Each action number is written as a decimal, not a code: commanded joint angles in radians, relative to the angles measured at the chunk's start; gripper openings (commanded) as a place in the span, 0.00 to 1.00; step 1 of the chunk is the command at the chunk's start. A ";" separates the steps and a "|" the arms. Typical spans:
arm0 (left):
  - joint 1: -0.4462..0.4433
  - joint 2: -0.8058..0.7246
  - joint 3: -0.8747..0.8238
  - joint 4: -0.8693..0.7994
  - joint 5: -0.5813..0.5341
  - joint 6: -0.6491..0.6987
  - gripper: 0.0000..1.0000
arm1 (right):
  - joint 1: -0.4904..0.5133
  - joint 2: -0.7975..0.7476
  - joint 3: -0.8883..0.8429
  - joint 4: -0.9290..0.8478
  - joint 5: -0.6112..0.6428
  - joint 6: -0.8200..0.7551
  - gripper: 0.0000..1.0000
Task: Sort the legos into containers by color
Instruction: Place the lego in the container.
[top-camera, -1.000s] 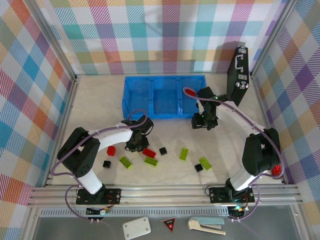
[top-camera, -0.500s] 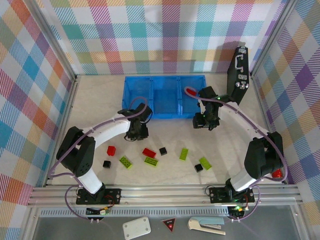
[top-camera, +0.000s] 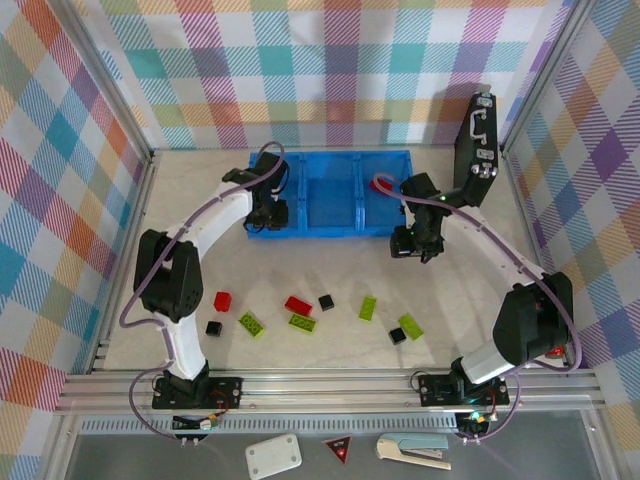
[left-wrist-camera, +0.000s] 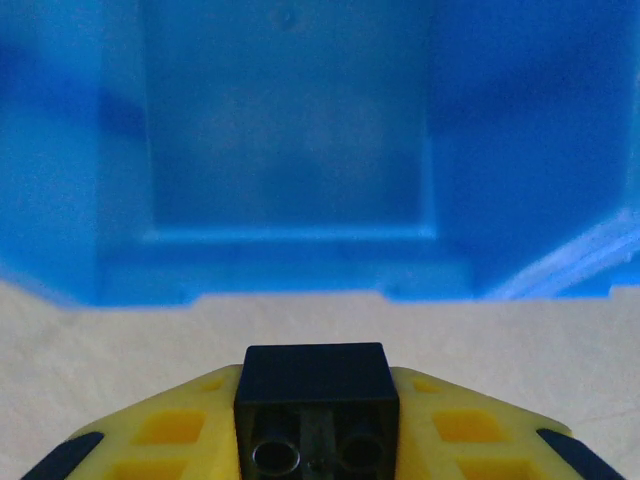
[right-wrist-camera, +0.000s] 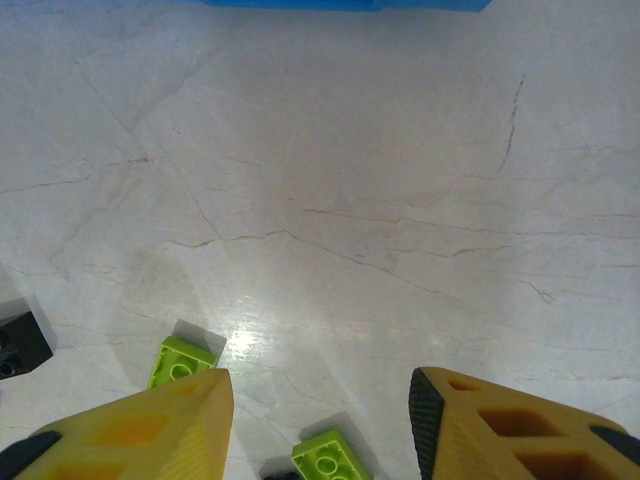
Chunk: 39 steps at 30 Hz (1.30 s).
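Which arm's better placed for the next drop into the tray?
Left. The left gripper holds a black brick at the blue tray; the right gripper is open and empty.

The overhead camera looks down from behind the arm bases (top-camera: 196, 388) (low in its frame) over the whole table (top-camera: 200, 200). The left wrist camera faces the blue tray (left-wrist-camera: 290, 130) at close range; the right wrist's hangs near the tabletop, sharing lime bricks (right-wrist-camera: 180, 360) with overhead.

Blue tray (left-wrist-camera: 290, 150) is blurred. Bottom edge crops the black brick (left-wrist-camera: 315, 395); left edge crops a black cube (right-wrist-camera: 18, 345).
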 joint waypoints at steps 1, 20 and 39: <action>0.028 0.077 0.095 -0.069 0.037 0.091 0.34 | 0.005 -0.037 -0.012 -0.036 0.017 0.027 0.51; 0.071 0.392 0.344 -0.080 0.060 0.136 0.36 | 0.005 -0.080 -0.025 -0.063 0.015 0.038 0.52; 0.081 0.408 0.384 -0.090 0.089 0.127 0.45 | 0.006 -0.059 -0.006 -0.048 -0.019 0.024 0.52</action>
